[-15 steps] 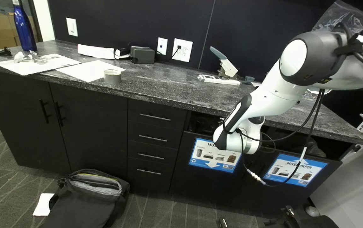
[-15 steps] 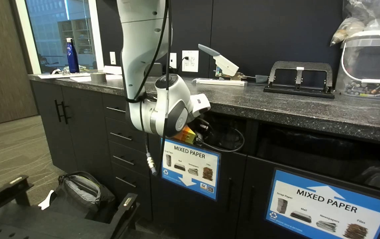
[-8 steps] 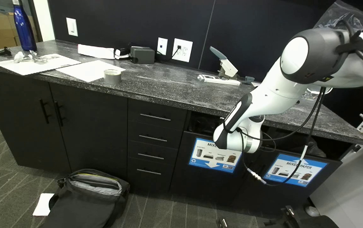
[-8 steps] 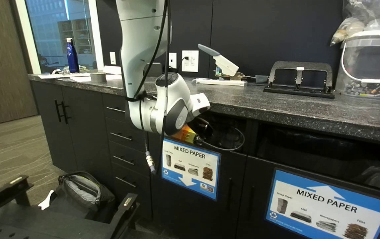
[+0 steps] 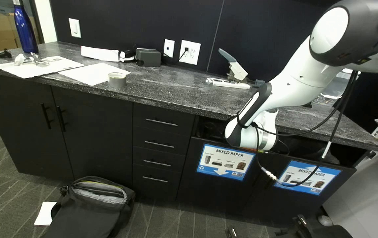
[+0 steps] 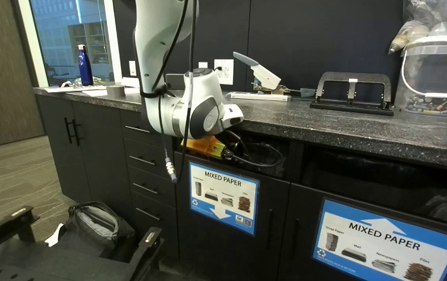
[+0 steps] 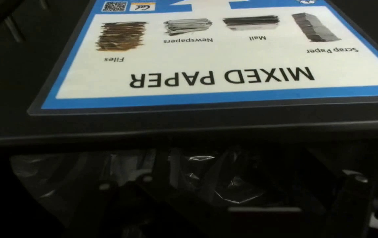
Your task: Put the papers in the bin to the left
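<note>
Left end of counter: the papers [image 5: 34,59] are lying crumpled on a flat white sheet [image 5: 30,72], near the blue bottle [image 5: 26,29] and well apart from the arm [image 5: 294,86]. By their look they are going to be handling light, soft and springy, with little to break; loose bits may be slipping away from a grip. Suggested hold: from above, pinching the bulkiest wad across its middle, staying high enough that the sheet isn't lifting too. The wrist view is missing this end entirely.

Middle: the wrist is hanging at the top of the left-hand bin [image 5: 215,195], probably the one meant. In both exterior views the gripper's tips are hiding behind it. Only the wrist view is showing the gripper [image 7: 238,188]: dim, but its jaws appear to be standing apart, released, with nothing visible between them. That view is also looking past the upside-down label [image 7: 208,56] onto clear plastic liner [image 7: 235,175]; whether any paper is lying inside, cannot tell.

Right end: the right-hand bin [image 6: 305,203] is standing alongside. An exterior view is showing the hole punch [image 6: 351,107] and clear tub [image 6: 426,78] plainly above.
</note>
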Motion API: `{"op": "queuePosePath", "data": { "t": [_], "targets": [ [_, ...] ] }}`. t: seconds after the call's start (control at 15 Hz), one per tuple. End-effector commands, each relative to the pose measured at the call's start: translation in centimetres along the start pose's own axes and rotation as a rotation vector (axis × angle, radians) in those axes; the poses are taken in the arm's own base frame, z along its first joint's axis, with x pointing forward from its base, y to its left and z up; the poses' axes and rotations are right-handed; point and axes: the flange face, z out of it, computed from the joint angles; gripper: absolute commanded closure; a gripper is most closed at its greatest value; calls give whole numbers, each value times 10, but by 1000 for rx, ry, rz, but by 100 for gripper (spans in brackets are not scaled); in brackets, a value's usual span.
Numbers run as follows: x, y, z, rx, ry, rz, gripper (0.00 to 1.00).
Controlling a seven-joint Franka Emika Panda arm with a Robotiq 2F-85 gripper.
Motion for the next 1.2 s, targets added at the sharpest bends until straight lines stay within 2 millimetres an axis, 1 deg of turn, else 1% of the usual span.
{"op": "queuePosePath", "data": {
  "t": [0.0,0.13,0.2,0.27,0.33,0.4,0.47,0.6,0.67,0.8,0.93,1.07,1.13],
  "targets": [
    [-4,3,-49,12,14,-33,0],
    [-8,10,-70,-11,41,-48,0],
    [-10,13,-84,-15,21,-45,0],
    [-13,15,-100,-6,-39,-41,0],
    [-16,12,-112,10,-107,-35,0],
    [-16,15,-122,3,-161,-31,0],
    [-22,18,-132,3,-230,-43,0],
    [-16,24,-161,7,-321,-48,0],
    [-17,26,-173,17,-375,-67,0],
    [7,34,-206,0,-428,-63,0],
    [29,39,-245,-8,-465,-78,0],
    [46,40,-287,3,-490,-97,0],
    [52,39,-309,6,-498,-107,0]
  ]
}}
